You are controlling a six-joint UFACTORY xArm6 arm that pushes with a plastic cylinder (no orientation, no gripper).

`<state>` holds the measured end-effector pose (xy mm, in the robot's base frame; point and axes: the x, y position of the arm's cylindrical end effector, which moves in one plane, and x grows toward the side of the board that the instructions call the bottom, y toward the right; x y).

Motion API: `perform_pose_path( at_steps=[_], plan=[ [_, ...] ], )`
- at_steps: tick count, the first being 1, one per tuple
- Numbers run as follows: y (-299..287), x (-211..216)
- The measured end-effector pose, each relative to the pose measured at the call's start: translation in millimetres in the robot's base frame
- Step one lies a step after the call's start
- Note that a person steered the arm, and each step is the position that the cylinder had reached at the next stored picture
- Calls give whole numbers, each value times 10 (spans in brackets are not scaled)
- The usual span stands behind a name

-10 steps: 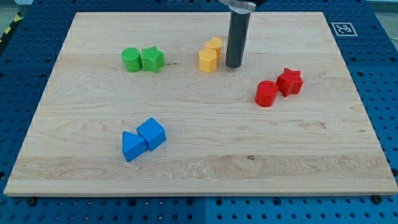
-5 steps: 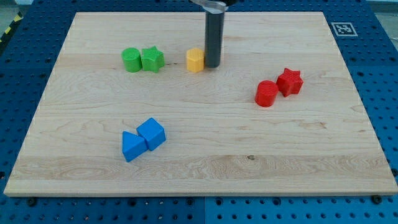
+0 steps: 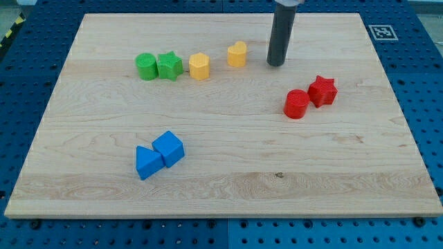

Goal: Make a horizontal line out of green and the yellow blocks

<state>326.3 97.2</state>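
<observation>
A green cylinder (image 3: 146,66) and a green star (image 3: 169,66) sit touching at the board's upper left. A yellow hexagonal block (image 3: 199,66) stands just right of the star, with a small gap. A second yellow block (image 3: 237,54) sits further right and slightly higher. My tip (image 3: 276,64) is to the right of that second yellow block, apart from it, touching no block.
A red cylinder (image 3: 297,104) and a red star (image 3: 322,90) sit together at the right, below my tip. Two blue blocks (image 3: 158,154) sit together at the lower left. A fiducial marker (image 3: 382,32) is at the board's upper right corner.
The yellow hexagonal block has slid left toward the green star. The other yellow block is uncovered. My tip has moved right, away from both yellow blocks.
</observation>
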Motion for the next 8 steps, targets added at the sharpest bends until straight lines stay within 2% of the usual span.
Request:
perform_pose_path(
  at_steps=[1, 3, 5, 6, 8],
  plan=[
    [-151, -278],
    [-694, -329],
    [-736, -327],
    [-967, -561],
    [-1037, -307]
  ],
)
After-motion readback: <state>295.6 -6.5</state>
